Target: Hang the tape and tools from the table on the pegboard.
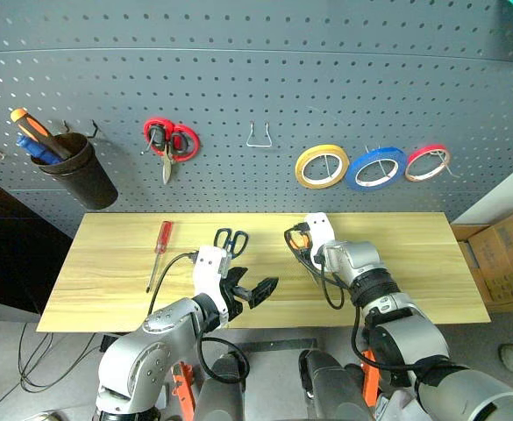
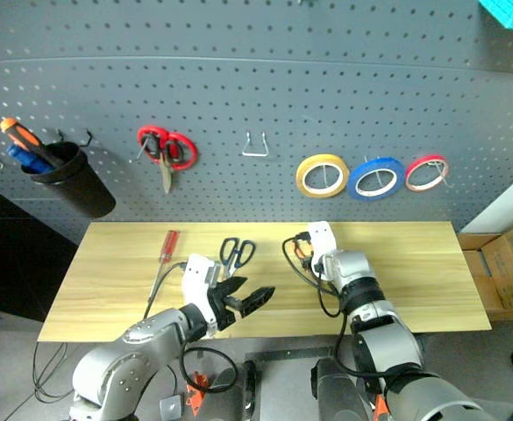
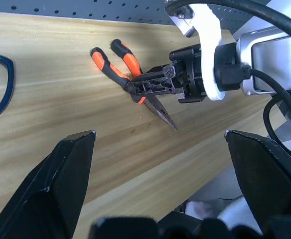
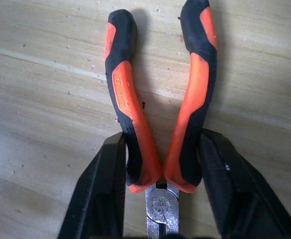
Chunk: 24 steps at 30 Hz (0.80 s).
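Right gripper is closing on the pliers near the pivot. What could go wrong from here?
1. The right gripper pinches the pliers low on the handles, by the pivot; the splayed handles may squeeze together or twist and slip when lifted.
2. The pliers' steel nose juts out past the fingers and could drag on the table.
3. The open left gripper hangs close by, so a sideways swing might clip it.
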### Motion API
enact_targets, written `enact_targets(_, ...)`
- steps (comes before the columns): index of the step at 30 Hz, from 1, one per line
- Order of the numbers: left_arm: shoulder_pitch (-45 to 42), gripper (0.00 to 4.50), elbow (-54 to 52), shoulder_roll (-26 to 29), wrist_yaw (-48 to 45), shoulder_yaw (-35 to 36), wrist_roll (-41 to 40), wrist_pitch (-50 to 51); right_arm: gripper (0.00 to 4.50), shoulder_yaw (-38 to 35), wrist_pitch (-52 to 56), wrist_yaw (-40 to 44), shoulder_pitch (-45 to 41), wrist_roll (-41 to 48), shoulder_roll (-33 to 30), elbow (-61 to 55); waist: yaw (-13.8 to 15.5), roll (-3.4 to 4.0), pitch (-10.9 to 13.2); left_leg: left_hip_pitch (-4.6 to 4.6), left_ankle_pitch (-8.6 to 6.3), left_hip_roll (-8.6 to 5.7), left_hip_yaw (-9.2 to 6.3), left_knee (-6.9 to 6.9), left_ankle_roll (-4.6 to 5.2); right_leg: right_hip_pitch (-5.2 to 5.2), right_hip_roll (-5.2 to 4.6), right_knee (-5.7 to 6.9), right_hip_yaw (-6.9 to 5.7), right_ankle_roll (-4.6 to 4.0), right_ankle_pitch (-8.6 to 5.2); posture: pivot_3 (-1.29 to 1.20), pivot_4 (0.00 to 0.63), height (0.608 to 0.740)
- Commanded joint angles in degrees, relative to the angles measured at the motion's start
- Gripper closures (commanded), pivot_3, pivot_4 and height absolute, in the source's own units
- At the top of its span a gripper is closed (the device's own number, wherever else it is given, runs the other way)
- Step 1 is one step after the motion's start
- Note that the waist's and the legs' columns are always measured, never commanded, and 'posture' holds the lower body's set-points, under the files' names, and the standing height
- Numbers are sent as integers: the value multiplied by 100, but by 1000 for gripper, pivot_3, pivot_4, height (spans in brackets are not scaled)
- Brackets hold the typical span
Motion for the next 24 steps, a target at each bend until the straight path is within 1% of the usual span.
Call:
enact_targets(1, -36, 0, -163, 7, 16, 26, -74, -4, 2805, -24, 25, -15, 81, -3, 1, 73, -1, 0, 0, -1, -1, 0, 0, 0, -1, 0, 0, -2, 0, 1, 1, 134, 266, 740)
enact_targets(4, -62, 0, -145, 11, 8, 21, -75, -23, 2805, 142, -6, 95, 135, -91, -37, -21, 0, 0, 0, -2, -1, 0, -1, 0, -2, 0, -1, -3, -1, 0, 0, 134, 262, 740)
enact_targets(6, -84, 0, -136, 6, 0, 29, -72, -54, 2805, 332, -57, 319, 235, -138, -108, -249, 0, 0, 0, -2, -1, 0, -1, 0, -2, -1, -1, -3, -1, -1, 0, 138, 257, 740)
enact_targets(9, -117, 0, -216, -22, -13, 125, -136, -128, 2805, 545, 45, 766, 658, -11, -307, -1385, 16, 0, 0, -12, -2, 0, -6, -1, -3, -5, -1, -7, -7, 2, 1, 142, 247, 740)
enact_targets(12, -89, 0, -322, 10, -47, 165, -143, -197, 2805, 658, 7, 993, 1077, 59, -478, -2398, 27, 0, 0, -47, -3, 0, -10, 0, -5, -35, -2, -8, -13, 23, 13, 143, 241, 740)
enact_targets(15, 115, 0, -749, 26, -32, 347, -266, -273, 2805, 614, 236, 1215, 1908, 422, -624, -4292, 43, 0, 0, -69, -6, -1, -10, 0, -10, -60, -5, -6, -12, 24, 14, 138, 220, 740)
enact_targets(17, 190, 0, -1003, 26, -10, 527, -454, -244, 2805, 610, 254, 1350, 2246, 669, -635, -5160, 40, -1, -1, -76, -11, 3, -12, -2, -18, -69, -6, -6, -13, 25, 14, 137, 205, 740)
enact_targets(20, 232, 0, -1313, 19, 66, 800, -775, -205, 2805, 639, 6, 1577, 2478, 1059, -547, -6097, 28, -3, -4, -77, -11, 4, -8, -1, -20, -78, -4, 0, -11, 30, 10, 143, 183, 740)
enact_targets(24, 147, 0, -1383, 84, 140, 1012, -981, -269, 2805, 754, -440, 1769, 2478, 1371, -364, -6572, 33, -13, -34, -76, -9, 4, -8, 6, -23, -78, -1, 5, -12, 35, 15, 160, 149, 740)
